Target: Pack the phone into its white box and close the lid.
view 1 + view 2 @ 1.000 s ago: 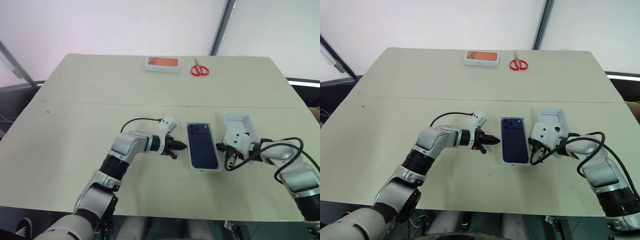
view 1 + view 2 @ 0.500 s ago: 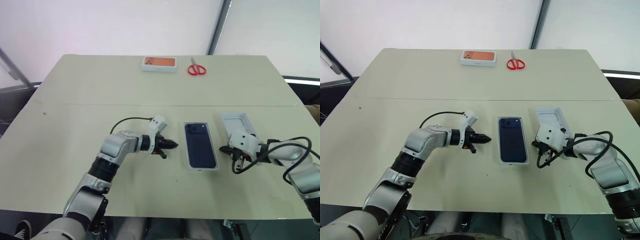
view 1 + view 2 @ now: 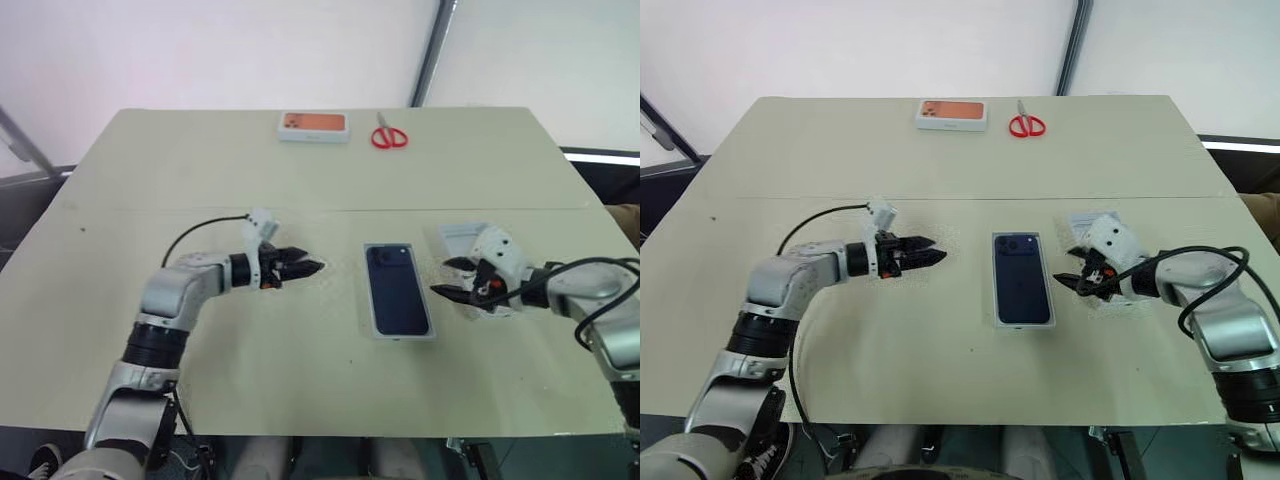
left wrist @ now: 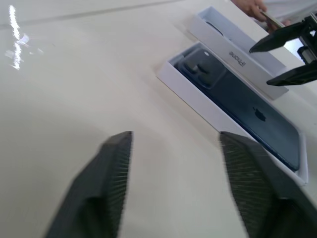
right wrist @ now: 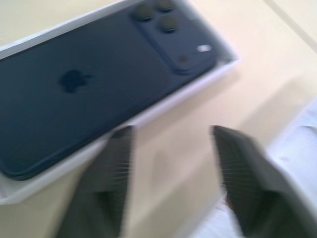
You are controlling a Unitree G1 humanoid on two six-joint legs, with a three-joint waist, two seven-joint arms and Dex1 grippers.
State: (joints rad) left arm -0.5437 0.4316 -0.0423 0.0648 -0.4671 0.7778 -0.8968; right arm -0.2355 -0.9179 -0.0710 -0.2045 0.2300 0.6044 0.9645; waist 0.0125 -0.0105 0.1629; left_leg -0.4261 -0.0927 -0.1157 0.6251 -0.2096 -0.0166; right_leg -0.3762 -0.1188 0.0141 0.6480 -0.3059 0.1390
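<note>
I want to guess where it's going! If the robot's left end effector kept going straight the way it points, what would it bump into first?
Probably the white box with the phone inside; the left end effector, open, points toward it across bare table, though it may pass above.

The lid (image 3: 1092, 222), just beside the white box (image 3: 997, 312) on the side away from the left gripper (image 3: 925, 256), is largely hidden behind the right gripper (image 3: 1068, 284), with one far corner and an edge showing. The box's brownish lining cannot be seen under the phone (image 3: 1020, 278) that fills it. In the left wrist view the box's near end runs off the frame, and the lettering on the lid's side wall (pale grey) is too soft to read. The scissors (image 3: 1024, 124), well beyond the box, are too small for detail.
</note>
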